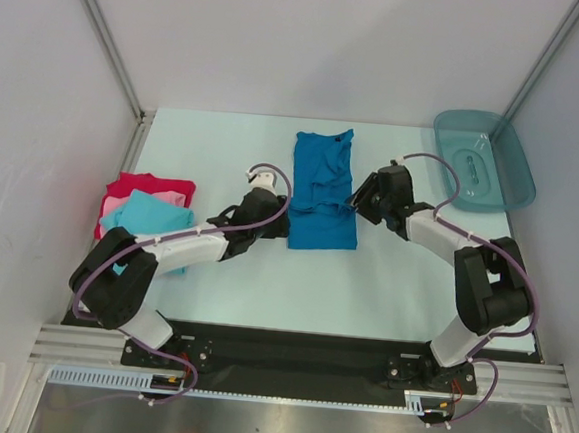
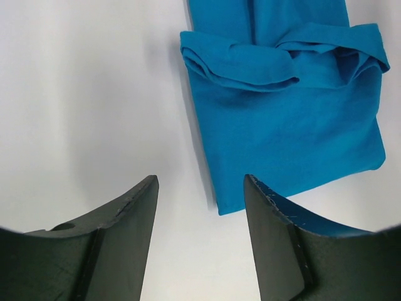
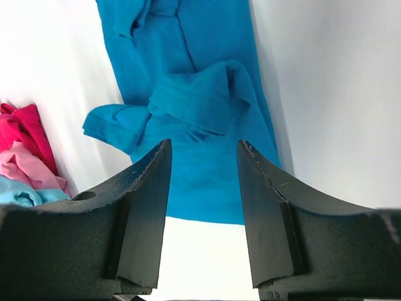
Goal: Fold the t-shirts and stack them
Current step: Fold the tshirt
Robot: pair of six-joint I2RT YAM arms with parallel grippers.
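Observation:
The medium blue t-shirt (image 1: 322,192) lies in the middle of the table as a long strip with bunched folds across its middle. My left gripper (image 1: 275,226) is open and empty at the shirt's near left corner. In the left wrist view the gripper (image 2: 200,182) hangs over the shirt's near corner. My right gripper (image 1: 362,197) is open and empty at the shirt's right edge. In the right wrist view the gripper (image 3: 203,147) is over the blue shirt (image 3: 207,94). At the left lies a pile: red shirt (image 1: 136,186), pink shirt (image 1: 117,205), light turquoise shirt (image 1: 154,213) on top.
A teal translucent plastic tray (image 1: 483,160) stands at the back right corner. White walls and metal frame posts enclose the table. The pile also shows at the left edge of the right wrist view: red (image 3: 25,125), pink (image 3: 25,166), turquoise (image 3: 25,195).

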